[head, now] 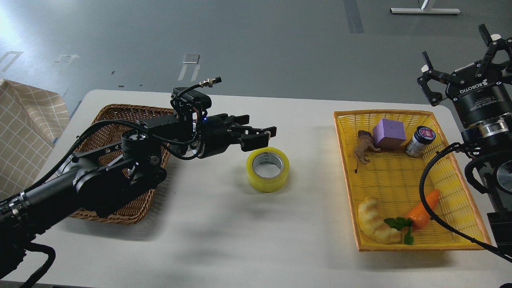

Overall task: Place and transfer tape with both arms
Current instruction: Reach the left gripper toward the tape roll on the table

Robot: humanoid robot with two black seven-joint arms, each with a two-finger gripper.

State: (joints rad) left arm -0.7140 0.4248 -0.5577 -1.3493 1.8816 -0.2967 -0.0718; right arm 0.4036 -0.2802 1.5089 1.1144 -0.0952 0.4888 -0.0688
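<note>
- Tape (267, 169) lies flat on the white tabletop (208, 224), its grey-white core facing up, roughly midway between the two baskets.
- The left arm (100, 176) reaches in from the left edge, crossing over the brown wicker basket (120, 114).
- The left pincer (256, 135) hovers well above and beyond the far rim of the roll; its fingers point right and stand apart, with nothing between them.
- Those fingers do not touch the roll.
- The right arm (486, 120) stands at the right edge, raised above the far right corner of the tabletop.
- The right pincer (460, 60) points up and away, its fingers spread wide and empty, well apart from the tape.
- The yellow basket (456, 192) sits on the right side of the tabletop.
- Inside it, at the far end, are a purple block (389, 134), a small brown animal figure (363, 150) and a dark jar (420, 140) with a printed lid.
- At its near end lie a pale croissant toy (376, 226) and an orange carrot toy (424, 210) with green leaves.
- A black cable (430, 176) from the right arm loops over the yellow basket.
- A checked cloth (24, 128) shows at the left edge.
</note>
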